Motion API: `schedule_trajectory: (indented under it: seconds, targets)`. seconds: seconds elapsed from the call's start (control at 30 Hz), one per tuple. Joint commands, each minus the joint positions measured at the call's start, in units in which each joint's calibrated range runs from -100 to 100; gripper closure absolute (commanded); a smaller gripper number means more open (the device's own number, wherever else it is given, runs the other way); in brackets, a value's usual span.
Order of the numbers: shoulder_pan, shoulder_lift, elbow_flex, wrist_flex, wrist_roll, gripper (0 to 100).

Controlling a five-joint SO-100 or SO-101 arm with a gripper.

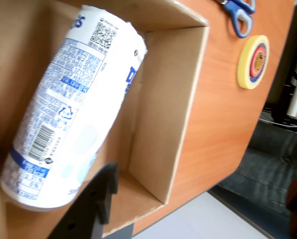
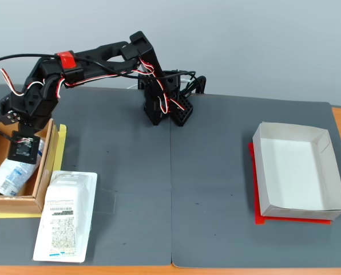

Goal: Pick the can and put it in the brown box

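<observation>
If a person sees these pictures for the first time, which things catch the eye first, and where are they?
In the fixed view, the black arm with red and white wires reaches to the far left, its gripper above the brown box, where the can lies tilted. The wrist view fills with that can against the cardboard walls. At the right of the fixed view sits a white paper tray on a red sheet, and a flat white package lies beside the box.
</observation>
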Motion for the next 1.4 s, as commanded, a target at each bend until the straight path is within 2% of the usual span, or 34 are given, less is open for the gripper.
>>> schedule_trajectory:
  seconds: [0.0, 0.13, 0.2, 0.43, 0.6, 0.87, 1.1, 1.37]
  targets:
    - [-1.4, -4.9, -2.5, 2.4, -1.7, 70]
    - [-3.9, -9.1, -2.5, 5.6, -7.0, 88]
    - [-5.5, -11.7, -2.4, 7.4, -9.5, 94]
    - [-12.1, -20.2, -2.3, 15.7, -21.2, 96]
    - [-16.1, -24.7, -2.3, 20.8, -26.0, 96]
    - [-18.5, -32.3, -1.8, 30.2, -26.5, 95]
    - [-21.4, -43.1, 10.7, 30.8, -26.8, 95]
    - [-35.6, -59.9, 28.0, 30.8, -26.9, 95]
